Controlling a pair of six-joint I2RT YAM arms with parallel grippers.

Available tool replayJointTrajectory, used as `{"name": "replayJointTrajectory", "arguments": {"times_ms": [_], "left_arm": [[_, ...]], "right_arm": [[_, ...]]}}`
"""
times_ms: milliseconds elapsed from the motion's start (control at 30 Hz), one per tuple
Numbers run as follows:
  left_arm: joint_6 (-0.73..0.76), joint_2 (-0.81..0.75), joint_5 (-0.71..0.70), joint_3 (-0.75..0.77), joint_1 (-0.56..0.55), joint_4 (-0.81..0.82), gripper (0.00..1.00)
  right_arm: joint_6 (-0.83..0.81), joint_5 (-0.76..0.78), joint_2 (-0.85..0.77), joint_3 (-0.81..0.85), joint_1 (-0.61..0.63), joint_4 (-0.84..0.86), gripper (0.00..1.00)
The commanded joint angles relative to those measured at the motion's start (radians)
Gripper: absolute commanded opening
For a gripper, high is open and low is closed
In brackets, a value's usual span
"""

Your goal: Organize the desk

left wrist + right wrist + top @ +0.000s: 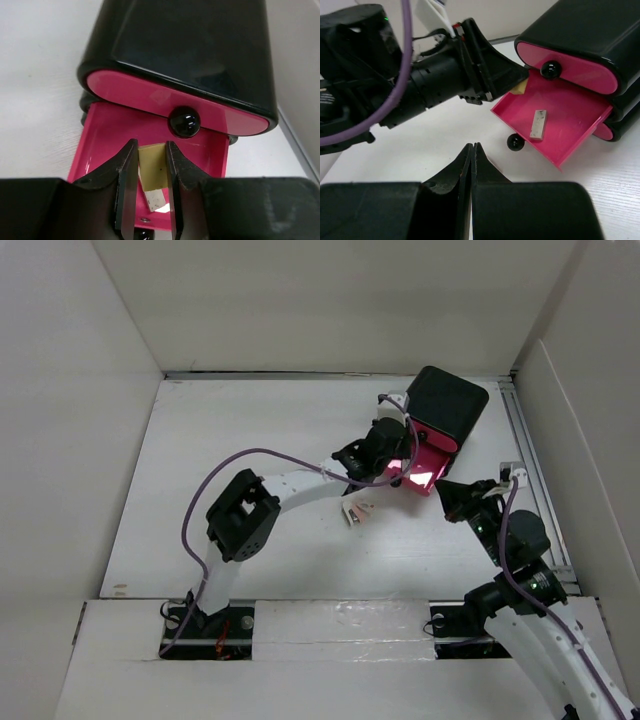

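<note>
The white desk [240, 440] carries a black box [447, 400] with pink drawers at the back right. Its middle drawer [421, 472] is pulled open. My left gripper [398, 454] hangs over this drawer, shut on a small yellow block [152, 167]. In the left wrist view the gripper [151, 146] holds the block just above the drawer floor [107, 135]. A grey-white block [538, 124] lies in the drawer [570, 117]. My right gripper [472, 146] is shut and empty, just in front of the drawer, also in the top view [455, 498].
Small pale pieces [357, 512] lie on the desk under the left arm. White walls stand on three sides. A metal rail [535, 460] runs along the right edge. The drawer's black knob [515, 142] sticks out toward the front left.
</note>
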Motion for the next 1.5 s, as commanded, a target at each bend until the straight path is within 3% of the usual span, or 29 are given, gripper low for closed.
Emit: {"name": "replayJointTrajectory", "arguments": {"times_ms": [0, 67, 100, 433, 600, 700, 800, 1033, 1200, 1333, 1467], "left_arm": [[0.014, 0.020, 0.052, 0.085, 0.006, 0.006, 0.03], [0.011, 0.027, 0.054, 0.085, 0.006, 0.012, 0.06], [0.013, 0.036, 0.052, 0.087, 0.006, 0.011, 0.16], [0.031, 0.017, 0.049, 0.055, 0.006, 0.023, 0.46], [0.033, -0.082, 0.017, -0.054, 0.006, 0.070, 0.47], [0.033, -0.183, 0.006, -0.183, 0.006, 0.129, 0.32], [0.024, -0.275, 0.017, -0.310, 0.006, 0.155, 0.26], [0.011, -0.366, 0.162, -0.533, 0.006, 0.165, 0.23], [0.014, -0.345, 0.227, -0.579, -0.012, 0.202, 0.22], [0.030, -0.279, 0.256, -0.535, -0.012, 0.205, 0.28], [0.037, -0.211, 0.288, -0.475, -0.012, 0.201, 0.38]], "right_arm": [[-0.004, 0.024, -0.007, 0.021, 0.016, 0.038, 0.02], [-0.010, 0.039, -0.007, 0.030, 0.017, 0.020, 0.02], [-0.011, 0.042, -0.004, 0.032, 0.017, 0.021, 0.03], [-0.011, 0.051, 0.008, 0.033, 0.017, 0.023, 0.03], [-0.014, 0.057, 0.017, 0.033, 0.017, 0.026, 0.03], [-0.013, 0.056, 0.028, 0.035, 0.017, 0.027, 0.03], [-0.011, 0.054, 0.033, 0.035, 0.017, 0.027, 0.03], [-0.013, 0.030, 0.042, 0.027, 0.017, 0.037, 0.00], [-0.021, 0.030, 0.042, 0.038, 0.017, 0.021, 0.00], [-0.018, 0.027, 0.026, 0.047, 0.017, 0.009, 0.00], [-0.018, 0.021, 0.034, 0.039, 0.017, 0.009, 0.12]]}}
